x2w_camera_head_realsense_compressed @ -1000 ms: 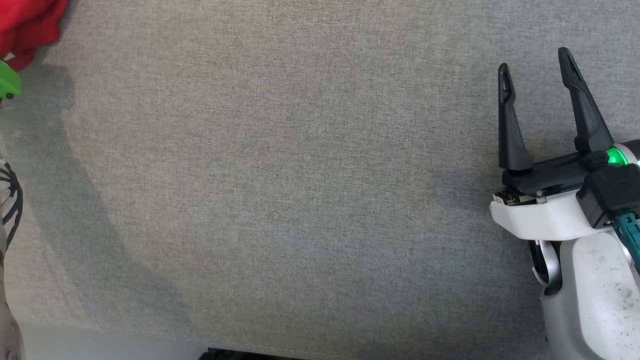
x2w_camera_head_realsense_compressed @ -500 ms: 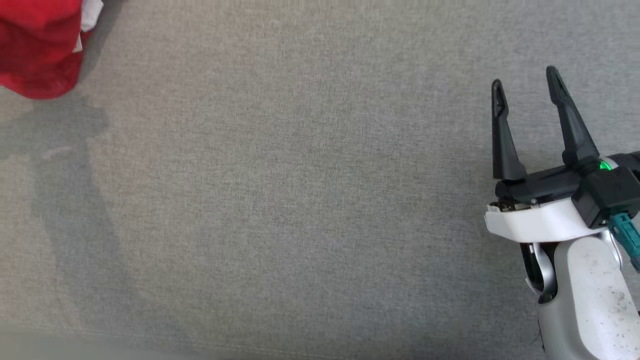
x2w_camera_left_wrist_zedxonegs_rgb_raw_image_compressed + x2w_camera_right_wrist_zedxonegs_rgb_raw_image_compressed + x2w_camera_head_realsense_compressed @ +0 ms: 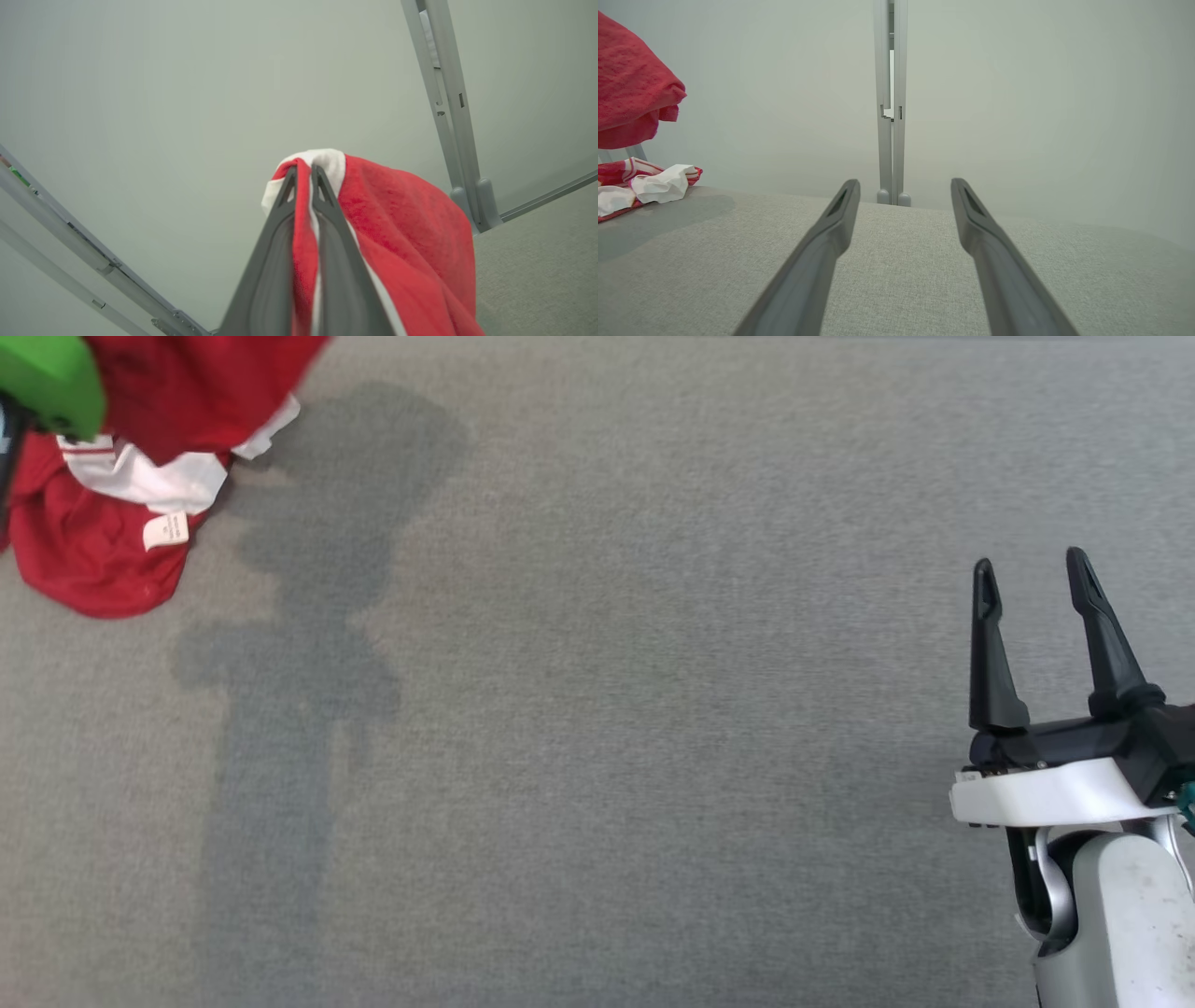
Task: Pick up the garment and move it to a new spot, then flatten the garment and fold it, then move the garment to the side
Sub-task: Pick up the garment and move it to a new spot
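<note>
Newly closed, left gripper jaws clamp the part-lifted garment; right gripper jaws apart; moving, flattening, folding remain.

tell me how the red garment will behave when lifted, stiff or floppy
Probably floppy: the garment drapes limp over the shut left gripper and bunches in folds on the grey surface. Likely light, since a small pinch of fabric carries it. It may drag, as its lower part seems to rest on the surface.
</note>
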